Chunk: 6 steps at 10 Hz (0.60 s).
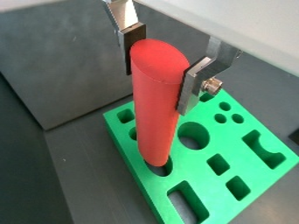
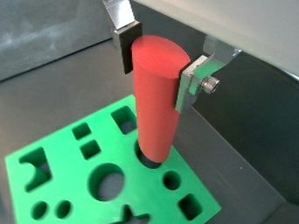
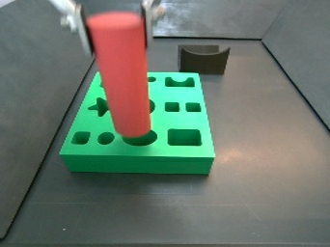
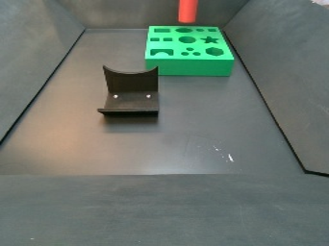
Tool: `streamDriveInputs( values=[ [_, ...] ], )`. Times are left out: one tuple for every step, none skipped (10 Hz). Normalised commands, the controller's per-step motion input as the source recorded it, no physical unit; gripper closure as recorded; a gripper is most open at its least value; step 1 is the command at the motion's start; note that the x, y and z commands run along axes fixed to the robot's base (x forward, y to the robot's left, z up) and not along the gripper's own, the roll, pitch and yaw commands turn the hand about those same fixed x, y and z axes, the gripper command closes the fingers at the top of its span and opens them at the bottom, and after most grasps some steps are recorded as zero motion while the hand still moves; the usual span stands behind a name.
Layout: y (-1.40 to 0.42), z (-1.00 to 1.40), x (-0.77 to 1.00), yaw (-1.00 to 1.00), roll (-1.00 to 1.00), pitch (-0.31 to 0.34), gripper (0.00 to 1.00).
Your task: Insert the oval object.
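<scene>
The gripper (image 1: 163,61) holds the oval object (image 1: 156,105) upright near its flat top, fingers (image 1: 194,83) clamped against its sides, above the green block (image 1: 239,162). The peg's lower end hovers just above an oval slot in the block, not yet inserted. The high grip keeps the fingers clear of the block. In a side view, the fixture (image 4: 129,93) stands well apart on the tabletop (image 4: 193,144).

text: none legible | labels: none | gripper (image 1: 163,68) at red peg top: unmarked
</scene>
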Motion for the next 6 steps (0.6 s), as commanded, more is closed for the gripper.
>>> streamDriveInputs(
  values=[
    [0.05,-0.29,0.01,0.01,0.08,0.0,1.0],
    [0.03,-0.29,0.11,0.03,0.11,0.0,1.0],
    [0.0,-0.27,0.23,0.0,0.08,0.0,1.0],
    [-0.05,-0.25,0.36,0.0,0.06,0.01,1.0],
    [0.0,-0.27,0.42,0.0,0.08,0.03,1.0],
    [0.0,-0.28,0.37,0.0,0.09,0.009,1.0]
  ],
)
